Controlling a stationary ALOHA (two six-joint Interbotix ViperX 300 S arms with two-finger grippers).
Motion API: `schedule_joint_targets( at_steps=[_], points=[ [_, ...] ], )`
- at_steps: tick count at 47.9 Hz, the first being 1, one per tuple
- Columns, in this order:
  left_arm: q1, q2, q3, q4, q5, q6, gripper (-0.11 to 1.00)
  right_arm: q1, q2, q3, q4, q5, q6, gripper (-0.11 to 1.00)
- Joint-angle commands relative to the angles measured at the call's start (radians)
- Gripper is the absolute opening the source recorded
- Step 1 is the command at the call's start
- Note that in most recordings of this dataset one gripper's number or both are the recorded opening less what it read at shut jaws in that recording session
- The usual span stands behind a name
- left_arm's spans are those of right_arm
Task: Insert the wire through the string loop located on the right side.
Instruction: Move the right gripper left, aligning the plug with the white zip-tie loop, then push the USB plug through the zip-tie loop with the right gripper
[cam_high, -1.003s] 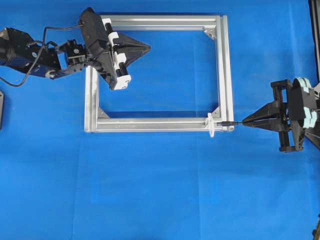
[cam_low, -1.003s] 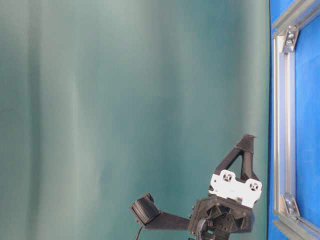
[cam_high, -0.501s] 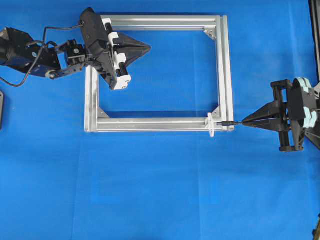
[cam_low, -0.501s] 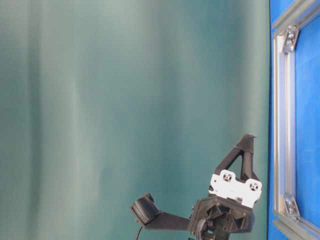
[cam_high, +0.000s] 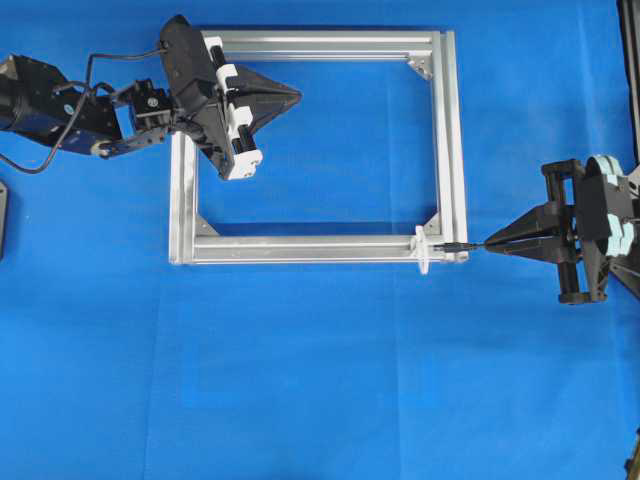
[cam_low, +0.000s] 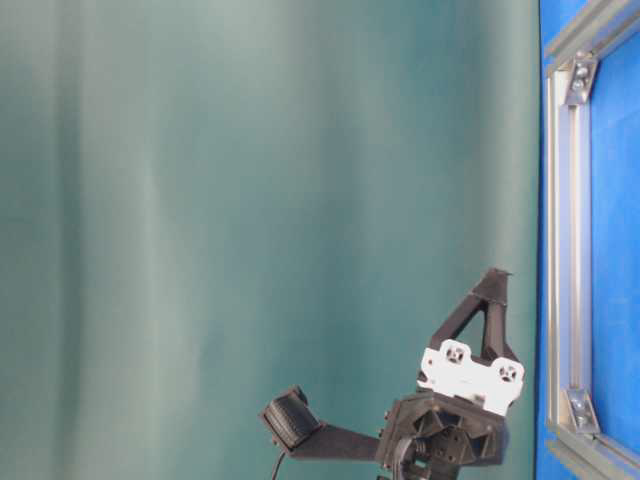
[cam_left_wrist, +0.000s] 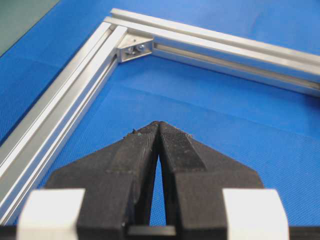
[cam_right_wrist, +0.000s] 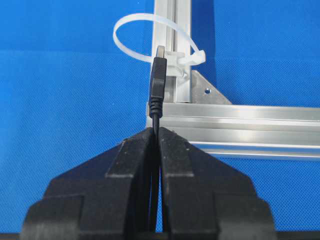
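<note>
Blue cloth covered the table (cam_high: 320, 380), which carried a rectangular aluminium frame (cam_high: 455, 140). Nearest the right wrist camera, the right gripper (cam_right_wrist: 156, 131) was clenched on the wire (cam_right_wrist: 156, 122) just behind its plug. Beyond the fingertips the plug stood over the frame's corner, its tip level with the string loop (cam_right_wrist: 131, 22) tied round the frame's rail; whether it had entered the loop could not be told. At the frame's far left corner, the left gripper (cam_high: 292, 95) hung with its jaws pressed together, holding nothing
</note>
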Motion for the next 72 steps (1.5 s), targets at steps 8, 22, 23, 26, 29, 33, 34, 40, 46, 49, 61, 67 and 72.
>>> schedule_joint_targets(
  at_steps=[8,22,23,26,29,33,34,40,46,49,61,67,72],
  points=[
    [-0.002,-0.035,-0.012,0.005,-0.006,0.0,0.0,-0.002,0.035,-0.032,0.0,-0.025,0.005,-0.04],
    [-0.002,-0.035,-0.009,0.005,-0.006,0.0,0.0,-0.002,0.181,-0.095,0.0,-0.12,0.005,-0.04],
    [-0.002,-0.035,-0.009,0.005,-0.008,0.0,0.0,-0.002,0.192,-0.1,0.002,-0.129,0.005,-0.04],
    [-0.002,-0.035,-0.009,0.005,-0.006,0.002,0.0,-0.002,0.224,-0.117,0.002,-0.146,0.005,-0.04],
    [-0.002,-0.037,-0.008,0.005,-0.008,0.002,0.0,-0.002,0.261,-0.138,0.002,-0.161,0.005,-0.04],
    [-0.002,-0.037,-0.008,0.005,-0.009,0.002,0.0,-0.002,0.291,-0.158,0.002,-0.169,0.005,-0.04],
    [-0.002,-0.037,-0.006,0.005,-0.009,0.002,0.0,-0.002,0.298,-0.163,0.002,-0.17,0.005,-0.04],
    [-0.002,-0.035,-0.008,0.006,-0.011,0.002,0.0,-0.002,0.327,-0.189,0.002,-0.183,0.005,-0.04],
    [-0.003,-0.037,-0.008,0.006,-0.012,0.002,0.0,-0.002,0.339,-0.199,0.002,-0.183,0.005,-0.04],
    [-0.005,-0.037,-0.008,0.006,-0.012,0.002,0.0,-0.002,0.339,-0.198,0.002,-0.183,0.005,-0.04],
    [-0.005,-0.037,-0.008,0.006,-0.012,0.002,0.0,-0.002,0.339,-0.195,0.002,-0.183,0.005,-0.04],
    [-0.005,-0.037,-0.008,0.006,-0.012,0.0,0.0,-0.002,0.339,-0.195,0.002,-0.183,0.005,-0.04],
    [-0.017,-0.037,-0.005,0.006,-0.012,-0.005,0.0,-0.002,0.339,-0.196,0.002,-0.183,0.005,-0.04]
  ],
)
